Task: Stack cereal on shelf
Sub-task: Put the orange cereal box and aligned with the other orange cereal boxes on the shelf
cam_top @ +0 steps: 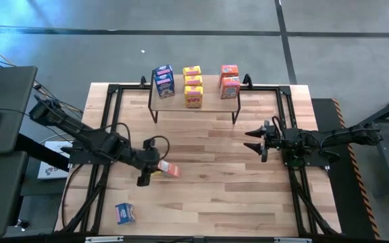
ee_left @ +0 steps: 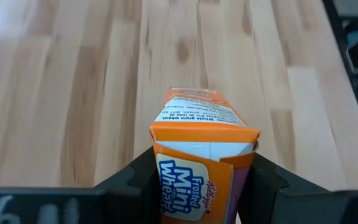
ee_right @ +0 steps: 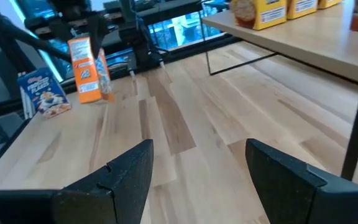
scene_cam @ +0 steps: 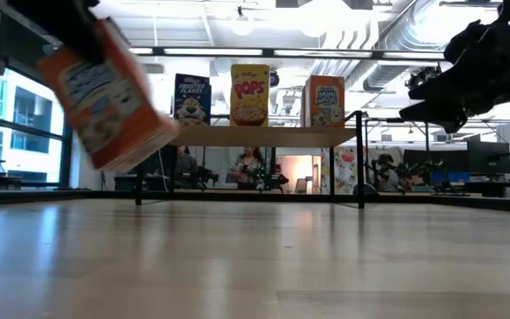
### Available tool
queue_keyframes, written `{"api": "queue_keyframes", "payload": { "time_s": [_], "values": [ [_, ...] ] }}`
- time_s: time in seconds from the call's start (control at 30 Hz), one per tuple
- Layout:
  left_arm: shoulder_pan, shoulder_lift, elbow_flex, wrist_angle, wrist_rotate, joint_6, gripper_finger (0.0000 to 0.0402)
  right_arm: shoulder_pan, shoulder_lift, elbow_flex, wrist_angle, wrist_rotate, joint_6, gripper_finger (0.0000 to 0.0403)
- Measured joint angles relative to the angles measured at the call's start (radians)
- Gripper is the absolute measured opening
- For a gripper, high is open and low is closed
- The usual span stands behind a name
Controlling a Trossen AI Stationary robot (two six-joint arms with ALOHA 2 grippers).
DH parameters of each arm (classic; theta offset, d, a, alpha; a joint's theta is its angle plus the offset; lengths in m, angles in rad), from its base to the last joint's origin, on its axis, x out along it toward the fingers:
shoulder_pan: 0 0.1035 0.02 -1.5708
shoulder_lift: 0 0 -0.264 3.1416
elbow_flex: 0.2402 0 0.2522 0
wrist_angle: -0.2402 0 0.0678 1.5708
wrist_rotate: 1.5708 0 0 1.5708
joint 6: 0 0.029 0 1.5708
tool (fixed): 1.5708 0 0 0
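An orange-red cereal box [cam_top: 169, 169] hangs above the table's left middle, with my left gripper [cam_top: 158, 168] shut on it. In the low view the box [scene_cam: 109, 93] is tilted and well off the wood. The shelf [cam_top: 194, 102] stands at the far middle, with blue [cam_top: 164, 81], yellow [cam_top: 193, 85] and orange-red [cam_top: 229, 81] cereal boxes upright on its top. One blue box [cam_top: 125, 213] lies on the table near the front left. My right gripper [cam_top: 256, 140] waits open at the right, above the table and in front of the shelf, holding nothing. My left gripper pinches the orange-red box between its two fingers [ee_left: 135, 180], on two opposite sides [ee_left: 160, 162] near one end. The fingers slant down from the table's left and lie along the box, whose rest sticks out ahead of them. It hangs tilted, clear of the table.
Black frame rails [cam_top: 107, 135] run along the table's left, right and far sides. The shelf's thin black legs [cam_top: 155, 115] stand on the wood. Bare wood [cam_top: 208, 189] lies between the grippers and in front of the shelf.
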Motion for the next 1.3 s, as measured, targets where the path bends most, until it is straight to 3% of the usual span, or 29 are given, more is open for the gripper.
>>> {"api": "queue_keyframes", "payload": {
  "time_s": [0.17, 0.37, 0.77, 1.07, 1.3],
  "values": [
    [0.046, 0.000, 0.000, 0.097, -0.001, 0.037, 0.0142, 0.000, 0.000, 0.000, 0.043, -0.034, -0.053, 0.0248],
    [0.074, 0.000, 0.000, 0.171, -0.001, 0.057, 0.0142, 0.001, 0.000, 0.000, 0.170, -0.230, -0.123, 0.0248],
    [0.123, 0.000, 0.001, 0.266, -0.004, 0.127, 0.0142, 0.001, 0.000, 0.000, 0.291, -0.240, -0.097, 0.0248],
    [0.151, 0.000, 0.001, 0.361, -0.003, 0.191, 0.0142, 0.001, 0.001, 0.000, 0.544, -0.249, -0.145, 0.0248],
    [0.171, 0.000, 0.001, 0.373, -0.003, 0.204, 0.0142, 0.001, 0.034, 0.106, 0.525, -0.248, -0.220, 0.0248]
  ]
}}
